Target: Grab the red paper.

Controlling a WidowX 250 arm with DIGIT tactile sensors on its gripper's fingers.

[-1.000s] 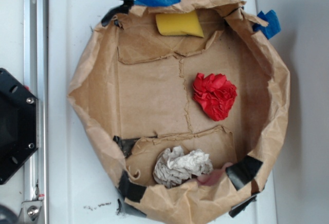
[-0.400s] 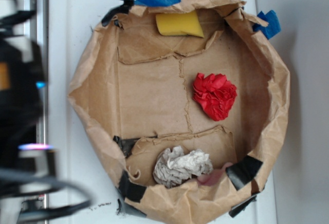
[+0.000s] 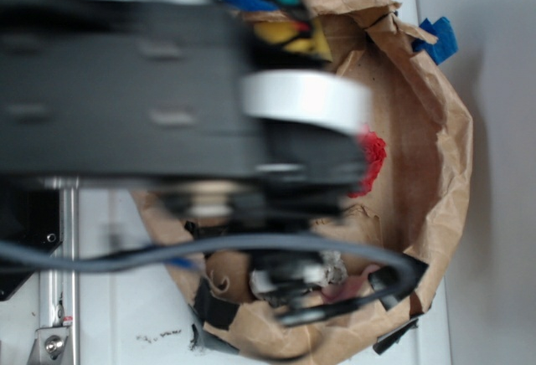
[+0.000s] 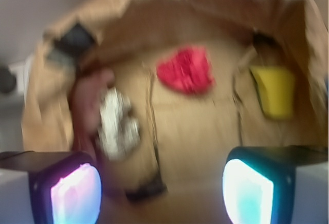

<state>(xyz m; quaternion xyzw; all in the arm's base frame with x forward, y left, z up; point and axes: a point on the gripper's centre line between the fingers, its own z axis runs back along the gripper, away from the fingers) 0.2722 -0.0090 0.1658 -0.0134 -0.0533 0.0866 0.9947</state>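
Observation:
The red paper (image 4: 186,70), a bright red crumpled ball, lies on the floor of a brown paper basin (image 4: 195,131), ahead of the gripper in the blurred wrist view. My gripper (image 4: 162,190) is open, with nothing between its glowing pink finger (image 4: 74,196) and cyan finger (image 4: 249,190). It hangs well short of the red paper, above the basin floor. In the exterior view my blurred black arm (image 3: 167,89) covers most of the basin, and only the right edge of the red paper (image 3: 373,157) shows.
A yellow sponge wedge (image 4: 272,90) lies right of the red paper, and a whitish-grey paper ball (image 4: 118,124) left of it beside a pink thing (image 4: 87,100). The basin's raised crumpled wall (image 3: 440,131) carries black and blue tape (image 3: 435,38).
The arm has swept in from the left and now stretches over the basin, hiding most of it. The red paper, sponge and grey ball have stayed in place.

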